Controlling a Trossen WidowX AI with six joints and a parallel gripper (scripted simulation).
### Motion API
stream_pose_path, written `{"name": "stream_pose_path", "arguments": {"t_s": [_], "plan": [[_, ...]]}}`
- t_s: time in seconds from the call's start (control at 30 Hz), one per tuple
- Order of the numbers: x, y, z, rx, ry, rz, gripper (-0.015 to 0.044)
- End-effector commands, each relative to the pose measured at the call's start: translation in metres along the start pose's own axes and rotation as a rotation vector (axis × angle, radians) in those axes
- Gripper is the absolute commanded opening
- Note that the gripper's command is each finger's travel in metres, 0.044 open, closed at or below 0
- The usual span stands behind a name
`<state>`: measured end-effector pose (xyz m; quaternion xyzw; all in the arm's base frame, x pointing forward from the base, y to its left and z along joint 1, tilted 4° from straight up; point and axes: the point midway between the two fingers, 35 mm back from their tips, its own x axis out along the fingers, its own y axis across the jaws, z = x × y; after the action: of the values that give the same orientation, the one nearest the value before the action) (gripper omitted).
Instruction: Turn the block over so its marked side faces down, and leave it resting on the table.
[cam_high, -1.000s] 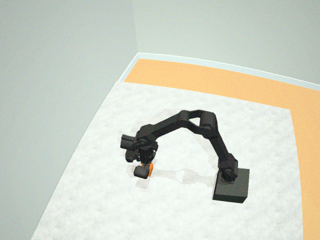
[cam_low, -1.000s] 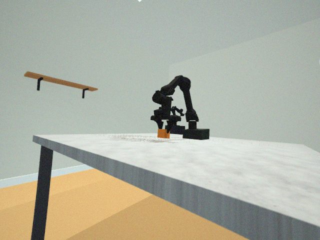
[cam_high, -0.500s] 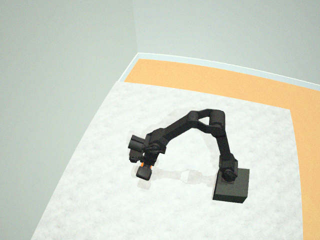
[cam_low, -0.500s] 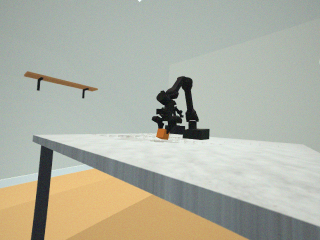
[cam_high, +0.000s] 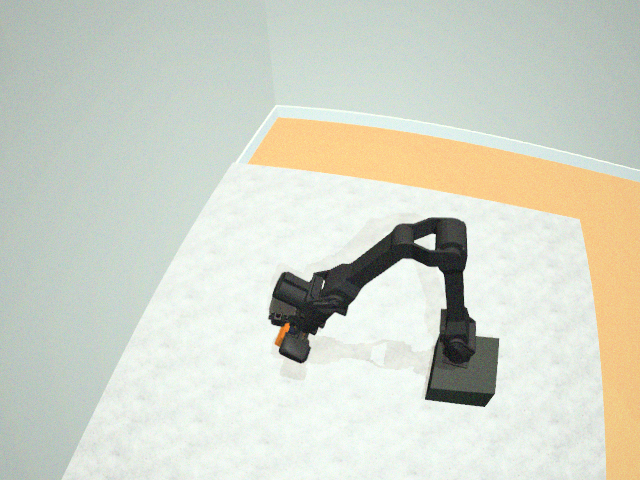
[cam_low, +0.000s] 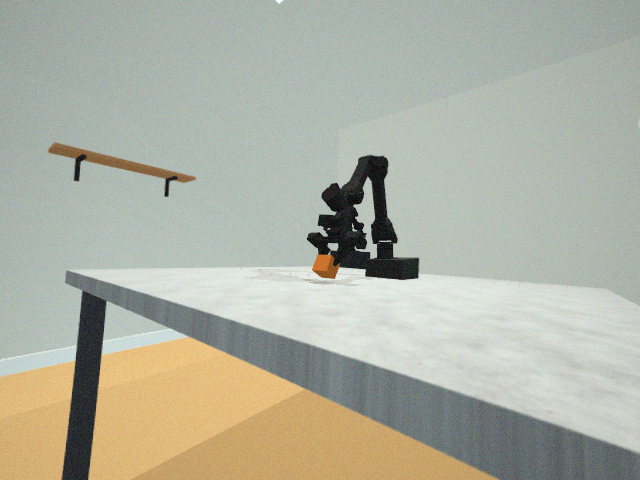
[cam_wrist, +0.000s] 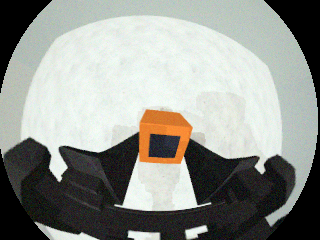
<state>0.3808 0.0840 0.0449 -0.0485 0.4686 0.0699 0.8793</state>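
Note:
The orange block (cam_high: 282, 334) (cam_low: 324, 265) (cam_wrist: 167, 119) is held between the fingertips of my gripper (cam_low: 329, 257) (cam_wrist: 162, 136), which is shut on it. Its marked side, with a dark square (cam_wrist: 165, 146), faces the wrist camera, back toward the palm. In the exterior view the block is tilted, with a corner lowest, and appears just above the white table (cam_high: 361, 439) (cam_low: 413, 320) (cam_wrist: 100, 65). The gripper is tilted too. In the top view the arm hides most of the block.
The arm's dark base box (cam_high: 465, 374) (cam_low: 391, 268) stands on the table, to the right of the gripper in the top and exterior views. Another dark box shape (cam_low: 354, 258) shows behind it in the exterior view. A wooden shelf (cam_low: 124, 163) hangs on the wall, away from the arm.

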Motion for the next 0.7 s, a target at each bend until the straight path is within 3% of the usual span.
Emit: {"name": "stream_pose_path", "arguments": {"t_s": [0.0,0.67], "plan": [[-0.004,-0.001,0.005,-0.005,-0.035,-0.005,0.0],[0.027,0.0,0.002,-0.006,-0.265,-0.003,0.0]]}}
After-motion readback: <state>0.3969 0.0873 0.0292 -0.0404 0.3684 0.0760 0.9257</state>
